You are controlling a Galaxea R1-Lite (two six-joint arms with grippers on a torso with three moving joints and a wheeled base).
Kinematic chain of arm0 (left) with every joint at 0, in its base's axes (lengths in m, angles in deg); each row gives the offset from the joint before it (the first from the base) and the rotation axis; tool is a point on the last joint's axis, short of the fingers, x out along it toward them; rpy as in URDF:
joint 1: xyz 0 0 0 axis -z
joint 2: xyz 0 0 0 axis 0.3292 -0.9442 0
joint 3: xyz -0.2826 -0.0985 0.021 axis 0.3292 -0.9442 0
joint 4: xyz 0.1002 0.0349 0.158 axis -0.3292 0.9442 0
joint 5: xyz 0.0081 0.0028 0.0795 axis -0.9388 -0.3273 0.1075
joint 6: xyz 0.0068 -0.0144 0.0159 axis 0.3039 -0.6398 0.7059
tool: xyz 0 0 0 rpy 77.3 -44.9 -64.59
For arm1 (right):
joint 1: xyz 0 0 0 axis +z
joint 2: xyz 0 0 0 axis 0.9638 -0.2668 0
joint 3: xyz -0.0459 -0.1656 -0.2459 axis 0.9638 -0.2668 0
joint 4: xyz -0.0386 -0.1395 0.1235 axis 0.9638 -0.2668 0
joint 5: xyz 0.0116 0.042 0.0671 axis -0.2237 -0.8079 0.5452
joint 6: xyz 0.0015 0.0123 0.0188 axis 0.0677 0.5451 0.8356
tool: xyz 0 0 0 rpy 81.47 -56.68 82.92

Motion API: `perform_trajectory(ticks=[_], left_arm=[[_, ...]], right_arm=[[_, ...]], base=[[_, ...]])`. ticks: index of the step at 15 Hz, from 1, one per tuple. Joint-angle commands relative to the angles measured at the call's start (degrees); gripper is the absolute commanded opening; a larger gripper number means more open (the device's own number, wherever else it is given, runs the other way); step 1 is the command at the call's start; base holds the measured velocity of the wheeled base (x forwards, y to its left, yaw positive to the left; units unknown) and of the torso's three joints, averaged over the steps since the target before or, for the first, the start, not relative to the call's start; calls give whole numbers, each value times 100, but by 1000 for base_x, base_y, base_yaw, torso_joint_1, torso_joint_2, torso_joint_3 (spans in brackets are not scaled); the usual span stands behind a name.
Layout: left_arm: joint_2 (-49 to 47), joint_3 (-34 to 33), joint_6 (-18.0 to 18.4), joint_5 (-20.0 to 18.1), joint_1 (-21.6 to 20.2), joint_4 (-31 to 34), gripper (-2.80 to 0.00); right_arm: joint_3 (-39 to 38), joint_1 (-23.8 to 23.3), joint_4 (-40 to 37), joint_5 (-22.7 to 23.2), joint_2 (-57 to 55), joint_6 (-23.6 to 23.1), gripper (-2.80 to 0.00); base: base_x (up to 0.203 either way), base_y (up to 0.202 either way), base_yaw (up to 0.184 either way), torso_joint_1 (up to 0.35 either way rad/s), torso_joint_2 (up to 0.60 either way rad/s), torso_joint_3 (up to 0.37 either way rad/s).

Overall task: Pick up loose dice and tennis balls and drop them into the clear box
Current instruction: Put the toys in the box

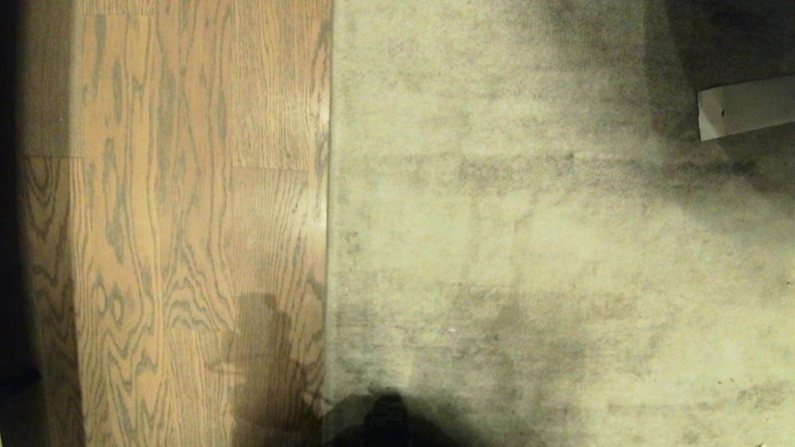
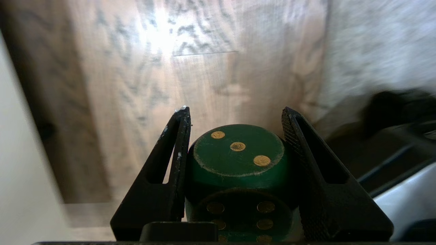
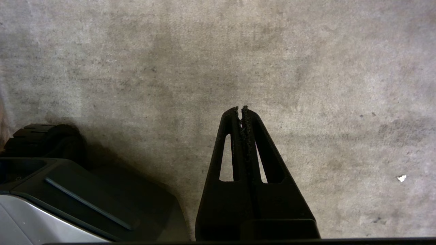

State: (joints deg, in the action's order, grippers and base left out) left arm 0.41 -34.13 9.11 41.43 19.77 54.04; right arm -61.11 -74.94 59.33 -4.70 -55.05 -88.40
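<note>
Green, with gold pips, a single die (image 2: 238, 170) sits clamped between the two black fingers (image 2: 170, 170) of the left gripper (image 2: 235, 114); the jaws stand part-way apart and press on opposite faces of the cube. Its three-pip face points out past the fingertips, and a face bearing two rows of pips lies toward the wrist camera. Beyond the die, the left wrist view shows wood-grain floor (image 2: 190, 85), with the edge of a pale grey carpet (image 2: 374, 51) to one side and part of the robot's dark base (image 2: 391, 136) near it. The right gripper (image 3: 240, 109) hangs over the same carpet, its jaws pressed together and empty; a corner of the robot's black and grey base (image 3: 68, 197) and one black wheel (image 3: 44, 139) appear beside it. In the head view neither arm is visible: the floor occupies the left portion, the carpet the remainder, their border running straight up the frame, and a white flat strip (image 1: 745, 107) lies at the far right edge. A small white speck (image 3: 402, 177) rests on the carpet near the right gripper.
</note>
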Motion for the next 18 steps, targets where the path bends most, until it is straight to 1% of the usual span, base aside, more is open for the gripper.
perform_trajectory(ticks=[1,3,4,6,7,8,10,18], left_arm=[[368,-152,148,141,-11,-6,-280],[368,-253,144,169,-11,-335,-280],[368,-269,120,200,-11,-349,-280],[368,-269,-140,253,-11,-364,-280],[368,-269,-373,276,-11,-370,-280],[368,-269,-477,307,-11,-371,-280],[368,-269,-541,316,-11,-365,-280],[368,-269,-541,316,-16,-365,-280]], right_arm=[[0,-2,4,-5,0,-1,-280],[0,-2,4,-8,0,-1,-280],[0,-2,4,-2,0,-1,-280],[0,-2,4,1,0,-1,-280],[0,2,4,0,0,-1,-280],[0,-1,4,-4,0,-1,-280],[0,-2,4,-8,0,-1,-280],[0,-2,4,-4,0,-1,-280]], base=[[0,0,0,0,0,0],[0,0,0,0,0,0],[0,0,0,0,0,0],[0,0,0,0,0,0],[0,0,0,0,0,0],[0,0,0,0,0,0],[0,0,0,0,0,0],[0,0,0,0,0,0]])
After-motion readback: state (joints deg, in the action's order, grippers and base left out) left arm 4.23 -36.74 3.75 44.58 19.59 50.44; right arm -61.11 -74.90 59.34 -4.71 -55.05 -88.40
